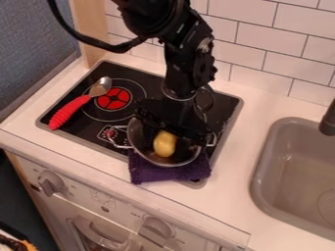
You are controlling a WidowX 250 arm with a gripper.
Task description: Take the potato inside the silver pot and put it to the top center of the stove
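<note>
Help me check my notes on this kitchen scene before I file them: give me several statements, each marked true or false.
1. The potato is in the silver pot. True.
2. The gripper hangs over the sink. False: it is over the silver pot.
3. The spoon has a red handle and lies on the stove. True.
4. The cloth by the silver pot is yellow. False: it is purple.
</note>
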